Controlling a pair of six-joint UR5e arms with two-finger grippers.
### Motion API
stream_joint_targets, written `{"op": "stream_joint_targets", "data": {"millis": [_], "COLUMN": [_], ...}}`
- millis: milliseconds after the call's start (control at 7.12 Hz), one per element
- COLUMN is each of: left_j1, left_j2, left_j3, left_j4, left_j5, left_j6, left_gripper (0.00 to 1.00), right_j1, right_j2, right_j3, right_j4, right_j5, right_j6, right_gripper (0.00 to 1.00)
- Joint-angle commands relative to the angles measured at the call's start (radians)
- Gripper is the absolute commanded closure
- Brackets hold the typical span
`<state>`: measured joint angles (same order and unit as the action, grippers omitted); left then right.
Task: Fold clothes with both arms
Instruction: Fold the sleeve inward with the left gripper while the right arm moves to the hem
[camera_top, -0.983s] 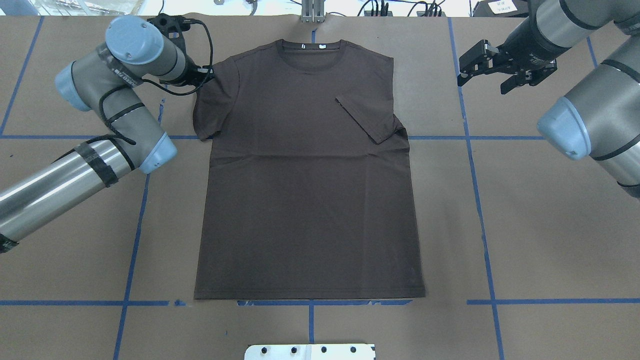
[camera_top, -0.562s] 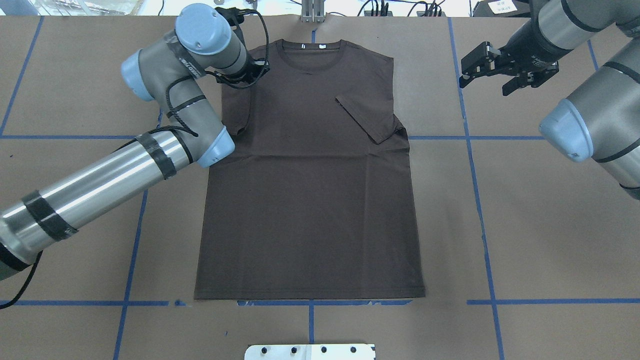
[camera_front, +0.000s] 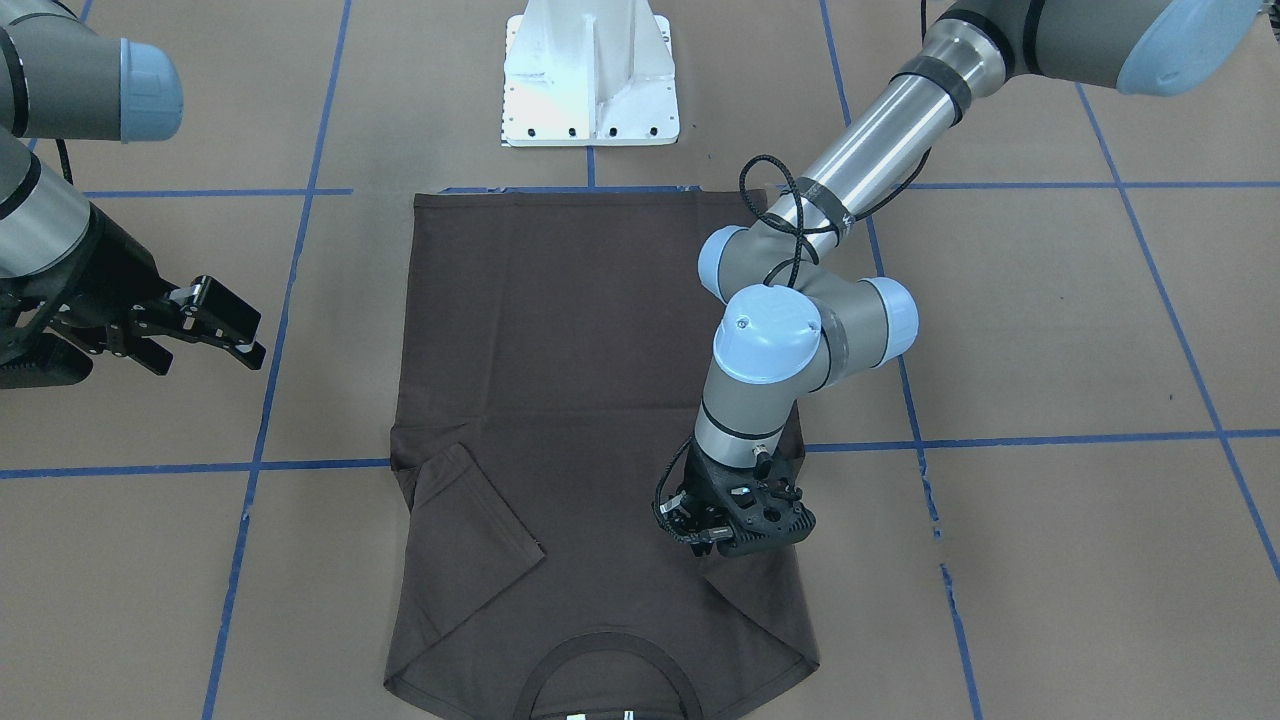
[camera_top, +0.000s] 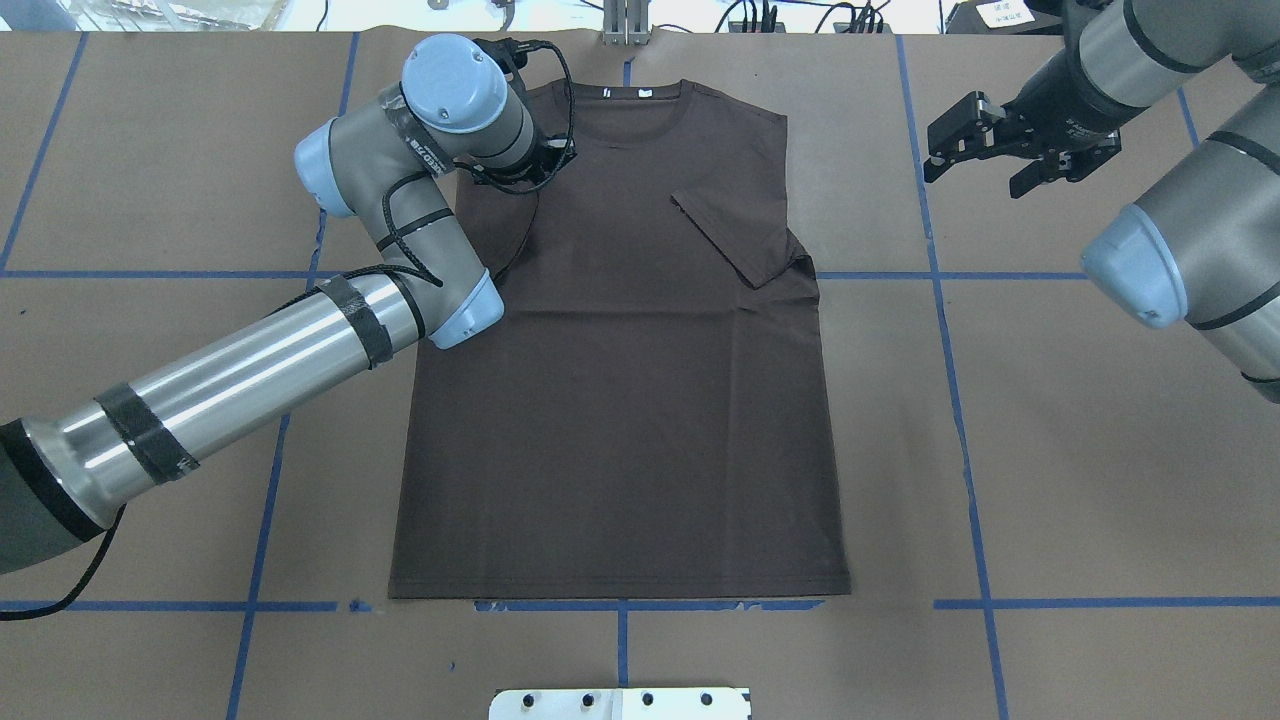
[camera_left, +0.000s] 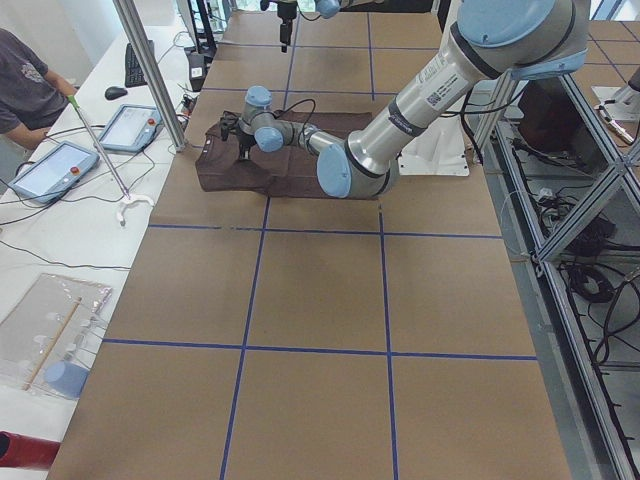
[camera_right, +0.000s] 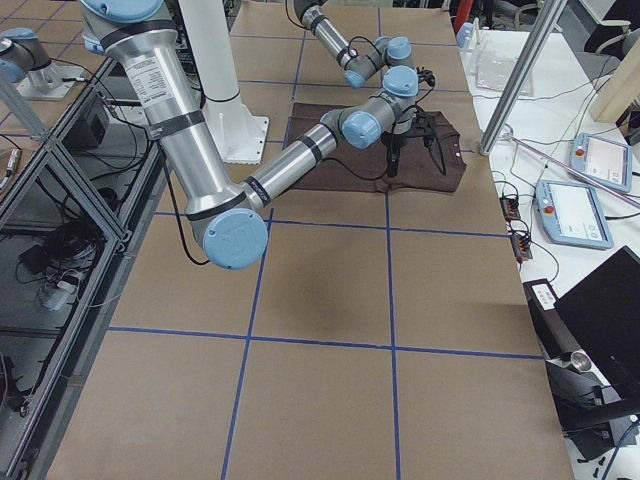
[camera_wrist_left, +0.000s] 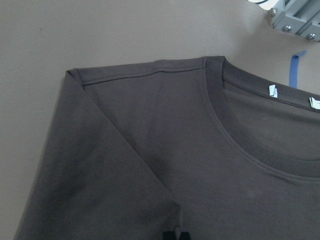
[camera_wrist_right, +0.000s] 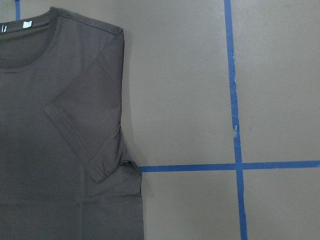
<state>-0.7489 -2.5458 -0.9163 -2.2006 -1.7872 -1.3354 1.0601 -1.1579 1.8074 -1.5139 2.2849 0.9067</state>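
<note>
Altogether one T-shirt (camera_top: 620, 400), one left claw (camera_front: 733, 522) and one right claw (camera_top: 975, 172) show.

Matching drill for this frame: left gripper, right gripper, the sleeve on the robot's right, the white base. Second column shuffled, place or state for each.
Things:
1. left gripper
2. right gripper
3. sleeve on the robot's right
4. white pedestal base

Places or states:
A. folded in flat on the T-shirt chest
B. open, over bare table paper beside the shirt
C. just past the hem
D. low by the collar, closed on the other sleeve

Pairs: 1-D; 2-B; 3-A; 4-C
</note>
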Motion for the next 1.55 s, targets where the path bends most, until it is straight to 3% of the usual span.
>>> {"op": "stream_joint_targets", "data": {"millis": [0, 281, 421, 702, 843, 983, 1124, 1405], "left_j1": [0.002, 0.002, 0.0, 0.0, -0.001, -0.001, 0.002, 0.005], "left_j2": [-0.004, 0.015, 0.072, 0.235, 0.333, 0.419, 0.444, 0.447], "left_j3": [-0.004, -0.1, -0.202, -0.438, -0.589, -0.76, -0.853, -0.915], "left_j4": [-0.016, -0.008, 0.002, 0.126, 0.189, 0.261, 0.344, 0.409], "left_j5": [-0.003, -0.062, -0.151, -0.198, -0.193, -0.192, -0.19, -0.185], "left_j6": [0.001, 0.012, 0.013, 0.036, 0.088, 0.094, 0.117, 0.139], "left_gripper": [0.01, 0.0, 0.0, 0.0, 0.0, 0.0, 0.0, 0.0], "right_j1": [0.0, -0.008, -0.037, -0.165, -0.23, -0.343, -0.494, -0.726], "right_j2": [-0.013, -0.035, -0.069, -0.181, -0.244, -0.305, -0.334, -0.408], "right_j3": [0.001, 0.016, 0.064, 0.172, 0.212, 0.22, 0.231, 0.292], "right_j4": [0.008, 0.009, 0.008, 0.012, 0.099, 0.233, 0.28, 0.34], "right_j5": [-0.005, -0.021, -0.033, -0.138, -0.168, -0.233, -0.383, -0.548], "right_j6": [0.001, 0.009, 0.018, 0.072, 0.148, 0.27, 0.41, 0.617], "right_gripper": [0.0, 0.0, 0.0, 0.0, 0.0, 0.0, 0.0, 0.0]}}
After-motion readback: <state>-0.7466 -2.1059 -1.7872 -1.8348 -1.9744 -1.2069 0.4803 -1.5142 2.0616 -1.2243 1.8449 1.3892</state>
